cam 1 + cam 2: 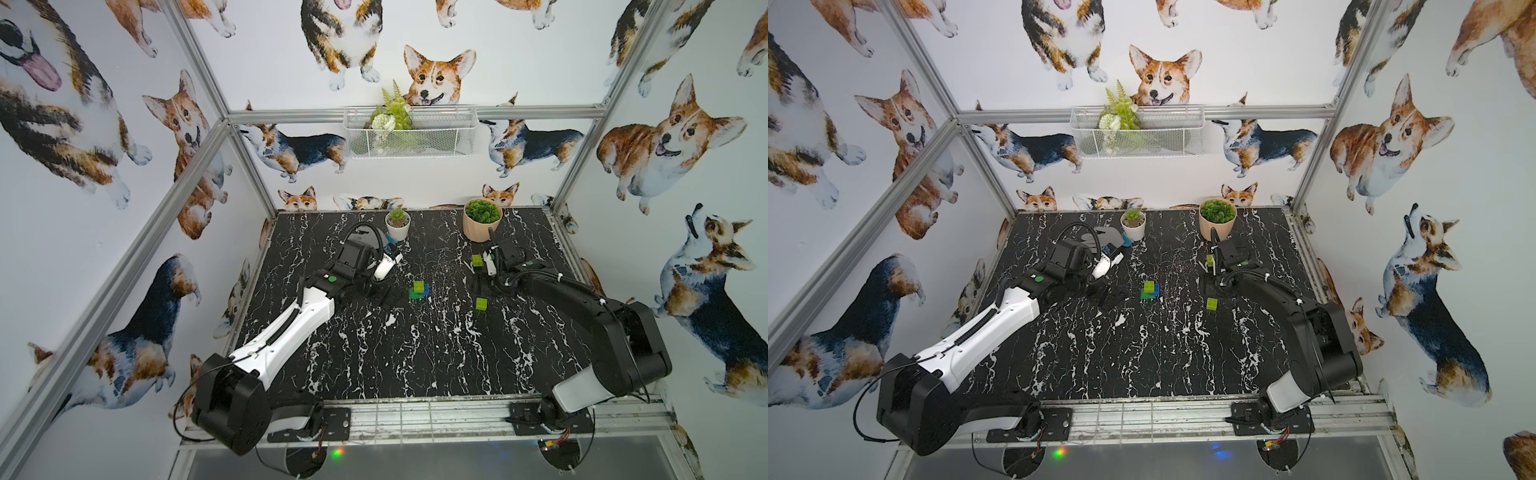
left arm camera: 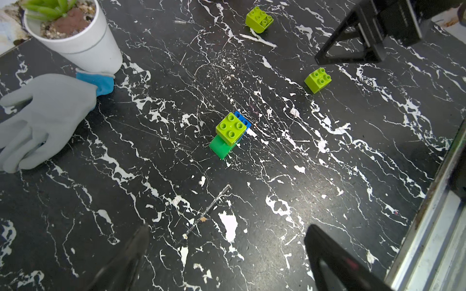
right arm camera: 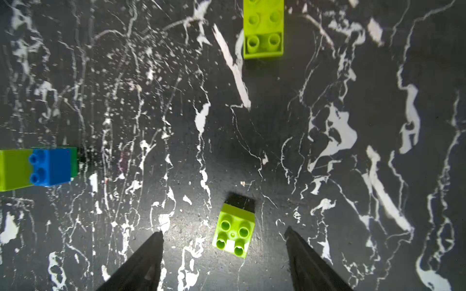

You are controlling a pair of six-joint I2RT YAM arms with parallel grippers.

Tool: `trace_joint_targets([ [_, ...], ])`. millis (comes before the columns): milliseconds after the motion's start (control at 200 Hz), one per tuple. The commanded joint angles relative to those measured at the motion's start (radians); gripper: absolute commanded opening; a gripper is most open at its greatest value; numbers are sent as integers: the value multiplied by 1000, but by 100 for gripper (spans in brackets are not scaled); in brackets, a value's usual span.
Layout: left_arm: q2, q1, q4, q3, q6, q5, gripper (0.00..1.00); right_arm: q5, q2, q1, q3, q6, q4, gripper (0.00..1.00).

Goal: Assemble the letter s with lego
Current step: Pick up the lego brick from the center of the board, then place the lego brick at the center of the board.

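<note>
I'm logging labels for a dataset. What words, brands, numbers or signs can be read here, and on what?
No text can be read in any view.
Dark marking on the left arm's white wrist housing: too small to read in both top views.
Studs of the lime-green brick: no lettering visible.

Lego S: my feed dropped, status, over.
Left gripper open; right gripper open over lime-green brick. Three-brick stack joined; other lime-green bricks loose. Grey glove aside.

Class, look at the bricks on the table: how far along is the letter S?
Done: the top lime brick sits on the blue brick and dark green brick. In hand: the open right gripper hangs over a loose lime brick, not yet gripping it. Left: that brick and the stepped lime brick lie apart from those three.
</note>
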Motion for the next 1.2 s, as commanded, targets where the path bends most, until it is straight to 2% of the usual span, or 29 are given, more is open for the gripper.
trace_joint_targets([
  [0, -11, 10, 17, -22, -48, -4, 100, 55, 18, 29, -25, 117, -2, 74],
  [180, -23, 14, 27, -51, -66, -2, 100, 92, 57, 64, -52, 190, -20, 64],
  [275, -31, 17, 28, -60, -68, -7, 100, 115, 69, 77, -57, 214, -24, 64],
  [581, -28, 19, 21, -54, -67, 2, 100, 145, 119, 89, -45, 231, -19, 37],
  [651, -26, 20, 21, -53, -66, 4, 100, 156, 128, 89, -43, 227, -18, 34],
  [786, -23, 20, 10, -52, -64, 5, 100, 165, 141, 91, -28, 210, -16, 33],
  [926, -19, 20, 7, -51, -63, 9, 100, 148, 152, 93, 3, 188, -16, 24],
  [1196, -27, 38, -19, -40, -61, 5, 100, 144, 239, 180, 146, 225, -44, 26],
])
